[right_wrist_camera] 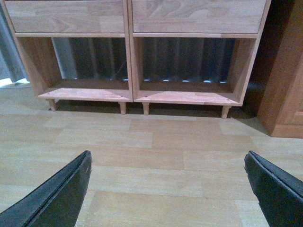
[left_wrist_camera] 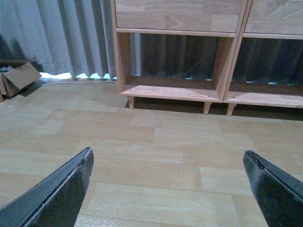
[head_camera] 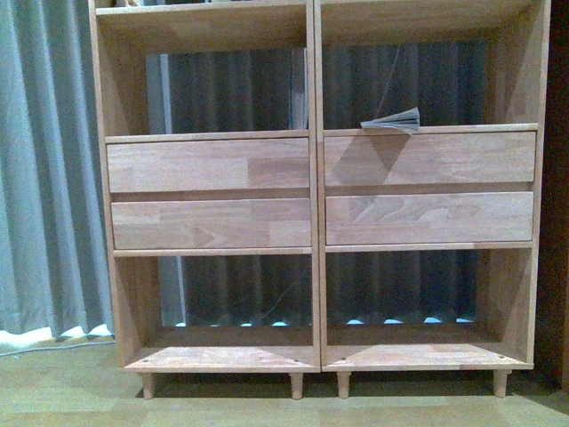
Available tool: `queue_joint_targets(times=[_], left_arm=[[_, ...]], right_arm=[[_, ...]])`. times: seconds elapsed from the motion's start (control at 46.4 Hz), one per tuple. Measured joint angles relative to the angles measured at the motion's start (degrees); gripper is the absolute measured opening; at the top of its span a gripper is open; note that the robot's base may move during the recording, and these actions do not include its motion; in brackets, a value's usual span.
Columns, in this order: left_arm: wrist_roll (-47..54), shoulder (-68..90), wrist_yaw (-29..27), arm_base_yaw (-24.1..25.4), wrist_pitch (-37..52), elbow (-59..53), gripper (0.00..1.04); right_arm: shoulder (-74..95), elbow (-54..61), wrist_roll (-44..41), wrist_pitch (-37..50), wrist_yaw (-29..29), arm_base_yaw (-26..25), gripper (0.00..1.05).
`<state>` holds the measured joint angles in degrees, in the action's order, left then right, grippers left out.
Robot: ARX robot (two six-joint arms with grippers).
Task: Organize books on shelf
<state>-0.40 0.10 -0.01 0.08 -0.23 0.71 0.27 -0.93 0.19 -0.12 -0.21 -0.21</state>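
The light-wood shelf fills the front view, with four drawer fronts across its middle and open compartments above and below. A thin grey booklet lies flat on the right upper compartment's floor, its pages fanned toward the front. No green books show. Neither arm shows in the front view. My left gripper is open and empty above the wood floor, facing the shelf's lower left compartment. My right gripper is open and empty above the floor, facing both lower compartments of the shelf.
Grey curtains hang left of and behind the shelf. A cardboard box lies on the floor at the left. A brown wooden cabinet stands right of the shelf. Short peg legs hold the shelf off the floor.
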Motion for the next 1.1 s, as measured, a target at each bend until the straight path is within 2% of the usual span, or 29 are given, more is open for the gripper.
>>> queue_joint_targets(times=[1.1], left_arm=[[0.00,0.00,0.00,0.00,0.00,0.00,0.97]], right_arm=[[-0.02,0.00,0.00,0.00,0.02,0.00,0.98]])
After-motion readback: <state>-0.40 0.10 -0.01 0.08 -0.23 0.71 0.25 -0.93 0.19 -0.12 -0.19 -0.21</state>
